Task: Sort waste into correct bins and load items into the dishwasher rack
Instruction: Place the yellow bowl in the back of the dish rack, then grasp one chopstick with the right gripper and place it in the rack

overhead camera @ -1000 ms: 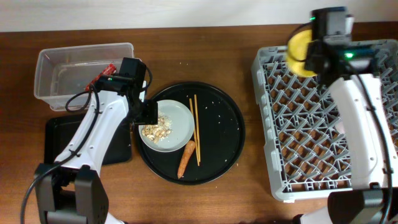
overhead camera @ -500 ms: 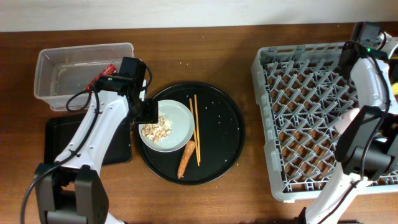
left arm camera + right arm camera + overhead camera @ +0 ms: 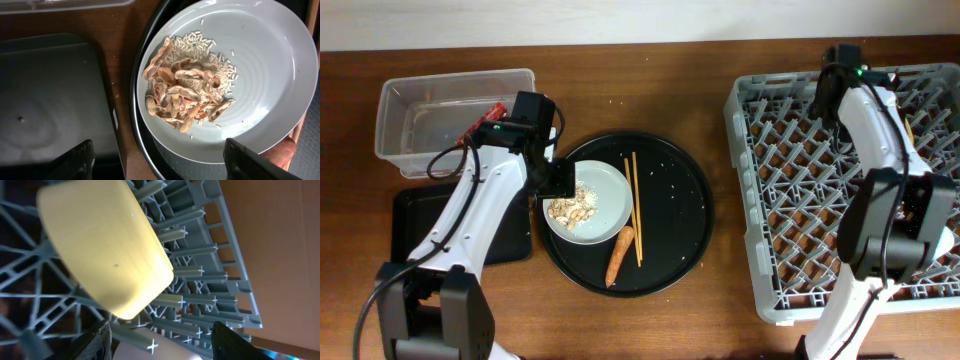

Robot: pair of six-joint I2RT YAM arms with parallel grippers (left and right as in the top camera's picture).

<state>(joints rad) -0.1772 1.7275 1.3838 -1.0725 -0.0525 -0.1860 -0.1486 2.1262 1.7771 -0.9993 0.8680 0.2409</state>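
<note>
- Bowl (image 3: 105,255) news: a second ago your right gripper (image 3: 162,340) was carrying it over the top left corner of the rack (image 3: 770,200). Now the wrist view has it lying on the pegs, with the fingers spread wide just short of it, so I'd call it let go. From overhead I can't really pick it out. The arm crosses that upper right patch.
- So one dish loaded. Left side?
- Hasn't budged. Your left gripper (image 3: 165,160) hangs spread wide over the plate (image 3: 260,75) rim, gripping nothing. Scraps (image 3: 182,97) are piled on the plate. Carrot (image 3: 619,255) and chopsticks (image 3: 633,205) lie on the round tray (image 3: 680,200), mid-frame. Wrapper (image 3: 498,110) looks to sit in the clear box (image 3: 395,100), upper left.
- Surroundings?
- Brown wood table (image 3: 720,70), with a pale wall strip along the top edge. Plenty of free pegs lower right.
</note>
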